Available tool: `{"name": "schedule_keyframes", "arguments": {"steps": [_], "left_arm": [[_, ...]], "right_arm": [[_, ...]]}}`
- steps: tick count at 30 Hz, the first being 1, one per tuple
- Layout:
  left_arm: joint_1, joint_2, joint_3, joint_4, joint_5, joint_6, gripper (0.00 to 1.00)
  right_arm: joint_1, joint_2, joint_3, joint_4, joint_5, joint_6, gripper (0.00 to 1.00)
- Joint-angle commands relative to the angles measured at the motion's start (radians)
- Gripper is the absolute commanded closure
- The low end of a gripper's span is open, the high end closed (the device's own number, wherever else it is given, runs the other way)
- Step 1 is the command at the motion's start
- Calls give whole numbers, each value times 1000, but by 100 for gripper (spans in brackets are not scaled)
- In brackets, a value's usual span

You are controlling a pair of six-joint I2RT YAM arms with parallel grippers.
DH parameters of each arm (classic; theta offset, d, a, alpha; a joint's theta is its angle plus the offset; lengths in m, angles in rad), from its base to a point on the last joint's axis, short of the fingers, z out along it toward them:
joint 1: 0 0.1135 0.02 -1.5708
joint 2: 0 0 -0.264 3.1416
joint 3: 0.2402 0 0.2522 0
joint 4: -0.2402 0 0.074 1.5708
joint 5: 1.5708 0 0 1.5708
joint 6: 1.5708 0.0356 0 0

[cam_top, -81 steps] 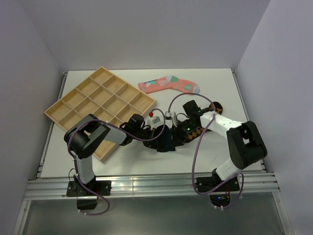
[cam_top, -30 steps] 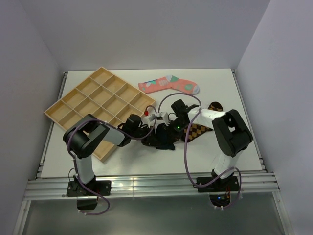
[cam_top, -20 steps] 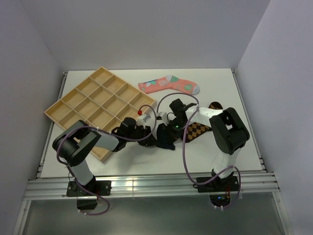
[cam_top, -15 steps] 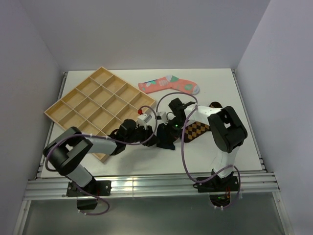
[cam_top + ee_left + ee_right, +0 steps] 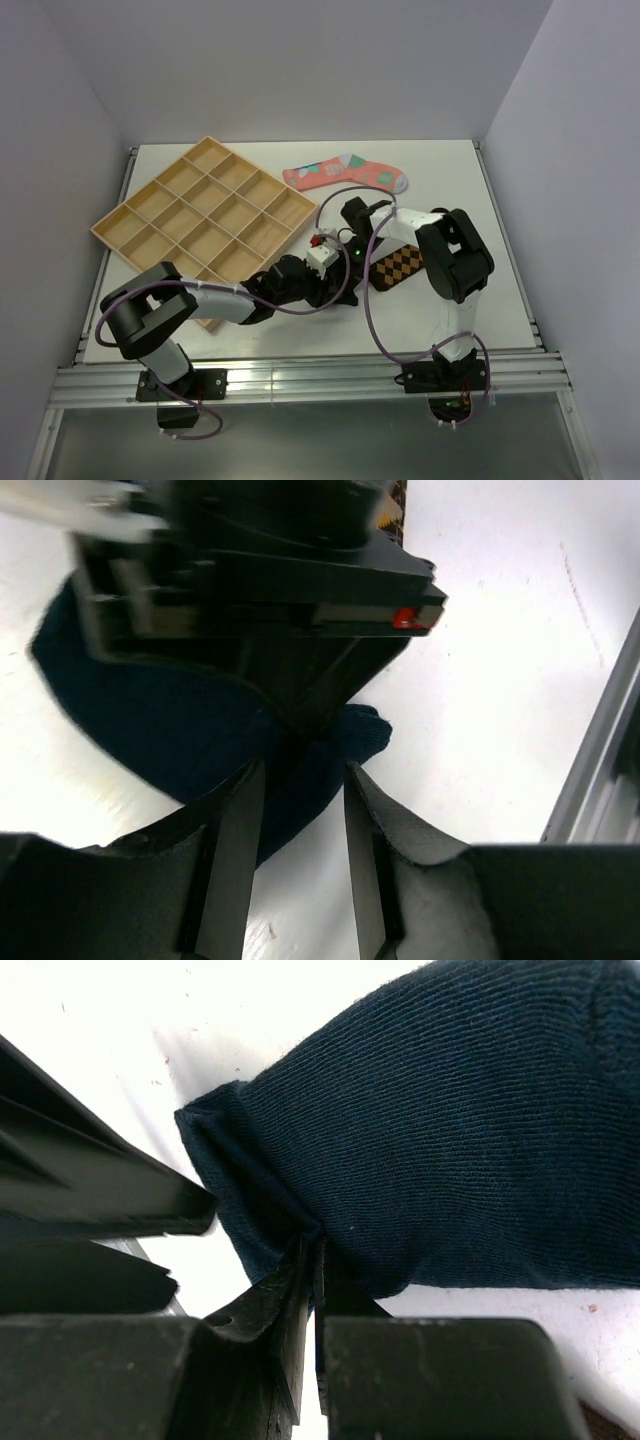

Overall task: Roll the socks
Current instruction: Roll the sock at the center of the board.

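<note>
The short dark navy sock (image 5: 450, 1130) lies bunched on the white table at the centre. My right gripper (image 5: 312, 1245) is shut on a pinched fold at its edge. My left gripper (image 5: 300, 772) faces it from the near side, open, with the sock's (image 5: 140, 710) toe end just between its fingertips (image 5: 240, 820) and untouched by the pads. From above, the two grippers (image 5: 338, 290) (image 5: 346, 268) meet over the dark sock. The brown-and-orange diamond sock (image 5: 400, 265) lies flat just right of them. The pink sock (image 5: 345, 173) with teal and white patches lies at the back.
A wooden compartment tray (image 5: 205, 215) stands on the left half of the table, its near corner beside my left forearm. The table's metal front rail (image 5: 600, 770) runs close on the near side. Cables loop over both arms.
My left gripper has opened and let go of the navy sock, and it has risen a little. The right gripper has come down and shut on the sock.
</note>
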Motion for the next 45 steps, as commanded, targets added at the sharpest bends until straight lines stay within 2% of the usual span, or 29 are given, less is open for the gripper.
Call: {"name": "schedule_keyframes", "arguments": {"steps": [1, 8, 22, 30, 40, 45], "left_arm": [[-22, 33, 65, -14, -48, 69, 56], [-39, 118, 115, -48, -37, 103, 54], [-40, 138, 80, -10, 49, 68, 53], [-37, 59, 11, 75, -8, 57, 53], [-25, 36, 6, 124, 69, 46, 53], [-17, 85, 35, 131, 141, 51, 54]], "right_arm": [[4, 69, -7, -29, 113, -74, 92], [-16, 96, 8, -55, 124, -98, 92], [-36, 120, 48, -97, 149, -95, 92], [-36, 137, 80, -117, 195, -86, 92], [-32, 177, 137, -160, 227, -80, 91], [-29, 183, 141, -155, 232, -72, 91]]}}
